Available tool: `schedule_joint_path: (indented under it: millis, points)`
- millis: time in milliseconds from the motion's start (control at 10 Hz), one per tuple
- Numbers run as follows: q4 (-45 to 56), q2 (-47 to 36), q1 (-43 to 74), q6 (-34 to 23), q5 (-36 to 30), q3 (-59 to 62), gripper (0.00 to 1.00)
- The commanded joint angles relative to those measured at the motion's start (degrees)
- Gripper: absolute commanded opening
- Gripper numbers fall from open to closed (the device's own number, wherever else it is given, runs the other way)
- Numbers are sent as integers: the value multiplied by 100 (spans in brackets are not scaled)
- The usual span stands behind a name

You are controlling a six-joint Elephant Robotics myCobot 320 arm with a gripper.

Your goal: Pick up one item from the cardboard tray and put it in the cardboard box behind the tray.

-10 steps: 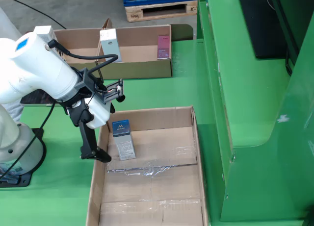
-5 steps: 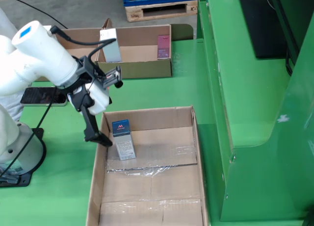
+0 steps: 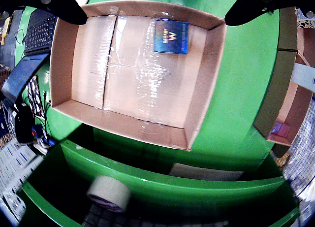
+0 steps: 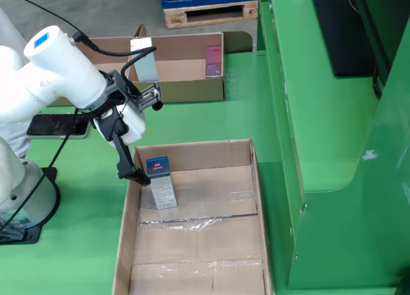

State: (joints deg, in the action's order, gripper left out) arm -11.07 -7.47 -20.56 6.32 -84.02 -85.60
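arm (image 4: 57, 77): white, rounded | blue screen on top | black cable | claw (image 4: 138, 141): black fingers

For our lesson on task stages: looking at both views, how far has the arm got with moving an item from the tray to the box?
Done: nothing is moved yet; the blue carton stands in the near cardboard tray. In hand: the claw hangs above the tray's edge near the carton, its fingers spread wide and empty in the wrist view. Left: grasp, lift and carry it to the cardboard box behind, where a pink item leans.
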Motion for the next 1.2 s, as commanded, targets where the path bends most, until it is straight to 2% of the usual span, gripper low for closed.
schedule_joint_path:
  millis: [0,200,300,600,1000,1100]
  points:
    - [9,27,-314,179,182,257,100]
    - [-9,180,-326,186,184,372,100]
    - [-53,876,-253,195,142,851,100]
    - [-19,1310,-204,192,87,1177,100]
    - [12,1392,-190,195,68,1231,100]
    - [367,1904,25,52,-160,1764,100]
